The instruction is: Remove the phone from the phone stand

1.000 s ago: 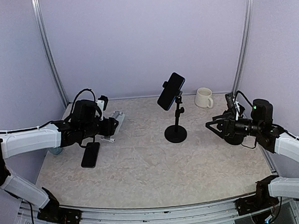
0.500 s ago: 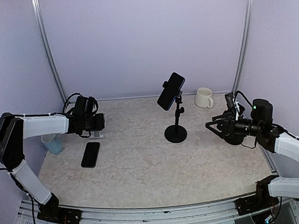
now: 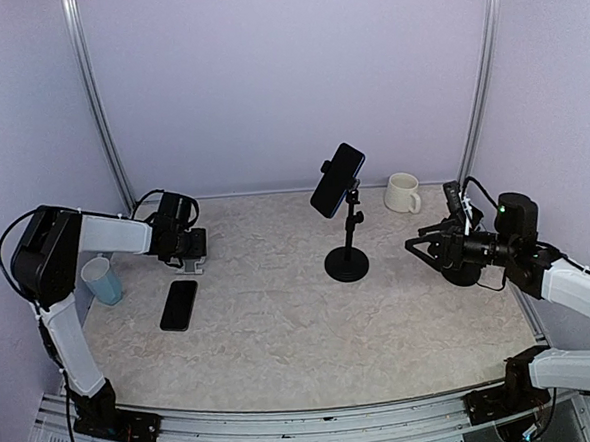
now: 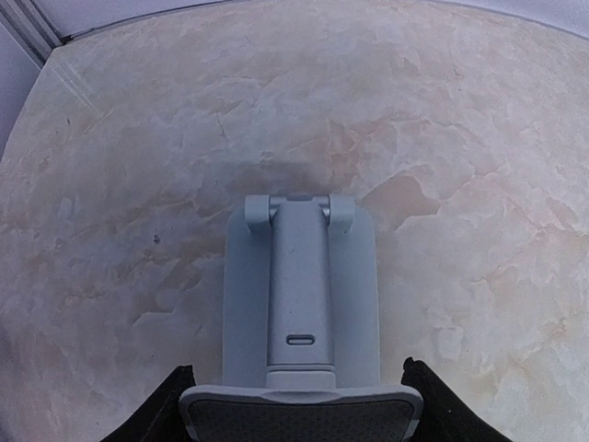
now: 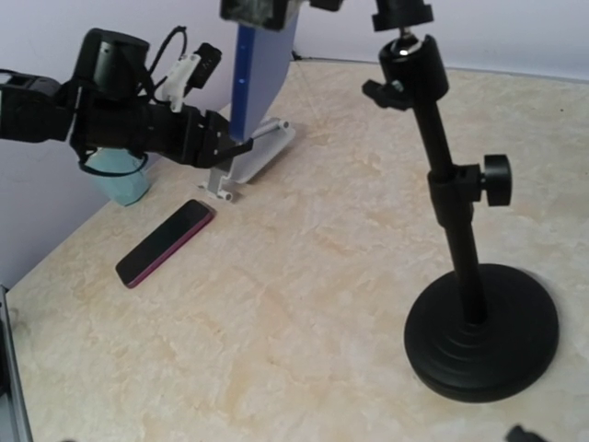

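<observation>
Grey folding stand (image 4: pixel 300 308) sits between the spread fingers of the left end effector (image 3: pixel 191 249). Phone (image 3: pixel 179 304) lies flat on table (image 3: pixel 282 332) near it. Right end effector (image 3: pixel 424 252) apart, fingers spread, holding nothing.

My overhead view sits high behind both arm bases and looks forward and down across the whole table (image 3: pixel 282 332) to the back wall. My left wrist view points steeply down, very close over a grey stand (image 4: pixel 299 295), which the overhead view also shows at far left. My right wrist view looks low across the table, the black stand (image 5: pixel 460 276) near, the grey stand beyond.
</observation>
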Robot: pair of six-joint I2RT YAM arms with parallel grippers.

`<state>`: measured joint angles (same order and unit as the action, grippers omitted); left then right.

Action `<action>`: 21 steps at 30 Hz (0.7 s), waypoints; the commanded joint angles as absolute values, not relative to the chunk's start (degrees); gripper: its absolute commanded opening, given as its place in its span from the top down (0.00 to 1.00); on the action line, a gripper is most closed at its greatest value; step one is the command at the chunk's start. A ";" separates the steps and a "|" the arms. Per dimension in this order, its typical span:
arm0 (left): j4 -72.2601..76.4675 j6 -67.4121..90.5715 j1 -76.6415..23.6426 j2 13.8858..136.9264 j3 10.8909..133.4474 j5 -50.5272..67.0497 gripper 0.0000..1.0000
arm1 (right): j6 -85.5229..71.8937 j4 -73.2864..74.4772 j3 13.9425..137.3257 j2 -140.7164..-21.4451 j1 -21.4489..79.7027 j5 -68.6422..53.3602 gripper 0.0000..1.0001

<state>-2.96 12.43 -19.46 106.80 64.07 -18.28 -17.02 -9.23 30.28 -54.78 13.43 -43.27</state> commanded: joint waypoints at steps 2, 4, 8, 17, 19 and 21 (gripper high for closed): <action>0.29 10.31 -17.97 110.09 68.39 -17.56 0.63 | -16.16 -8.29 32.40 -55.50 13.19 -43.16 0.00; -0.75 10.49 -17.45 111.54 69.76 -17.08 0.63 | -16.14 -8.20 32.51 -55.68 13.23 -43.11 0.00; -1.08 9.88 -16.61 112.33 70.86 -15.82 0.59 | -16.12 -8.26 32.80 -56.11 13.18 -43.14 0.00; -4.70 9.21 -14.99 114.04 72.44 -11.48 0.40 | -15.82 -7.84 33.84 -56.85 13.18 -43.17 0.00; -5.58 9.14 -14.80 114.11 72.67 -10.69 0.34 | -15.73 -7.54 34.27 -56.88 13.21 -43.20 0.00; -6.07 9.40 -14.61 113.88 72.55 -10.39 0.28 | -15.72 -7.33 34.47 -56.79 13.18 -43.16 0.00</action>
<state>-4.43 10.11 -15.11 113.34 70.91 -12.51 -16.27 -8.14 32.45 -56.58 13.43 -43.24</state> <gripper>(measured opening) 0.679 0.999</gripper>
